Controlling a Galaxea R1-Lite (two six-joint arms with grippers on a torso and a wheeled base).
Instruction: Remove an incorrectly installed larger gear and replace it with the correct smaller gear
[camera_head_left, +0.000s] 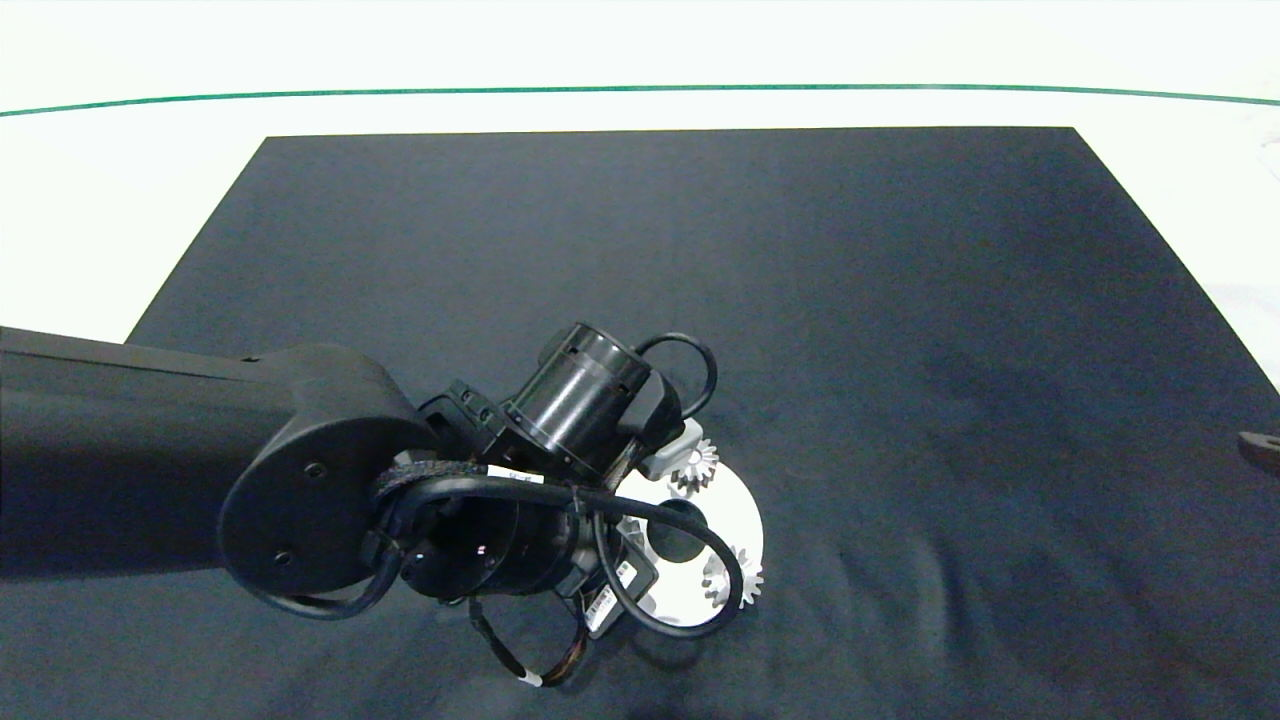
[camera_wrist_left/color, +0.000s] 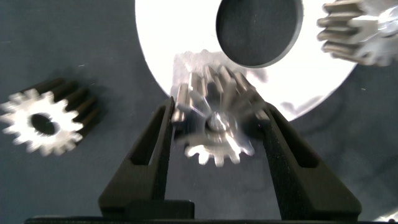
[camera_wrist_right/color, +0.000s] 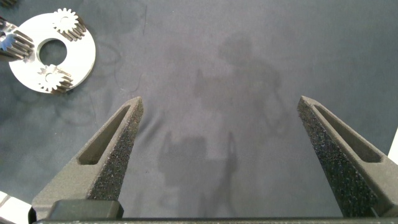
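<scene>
My left gripper sits low over the near edge of the white disc; its fingers are closed in on the gear between them, one pad at each flank of the teeth, so I read it as gripped. I can't say from here whether this gear is still seated on the disc or already lifted off; it overlaps the disc's edge in the left wrist view. I also can't judge its width well enough to call it the larger gear or the smaller one.

Just beside the gripper, off the disc on the dark mat, lies a loose gear with a round open bore; it is clear of the fingers.

Farther out, right of the disc's centre hole in the left wrist view, another gear stands at the disc's right rim; the head view shows two gears on the disc, one at the back edge, one toward the front, with my left arm covering the rest.

My right gripper hovers well apart over bare mat, fingers spread wide, nothing between them.

Risks as I see them: the pads bear on tooth tips, so the gear could twist or pop out if I tilt; a lift that isn't straight could drag the disc or bind; a sideways swing could knock the loose gear.
</scene>
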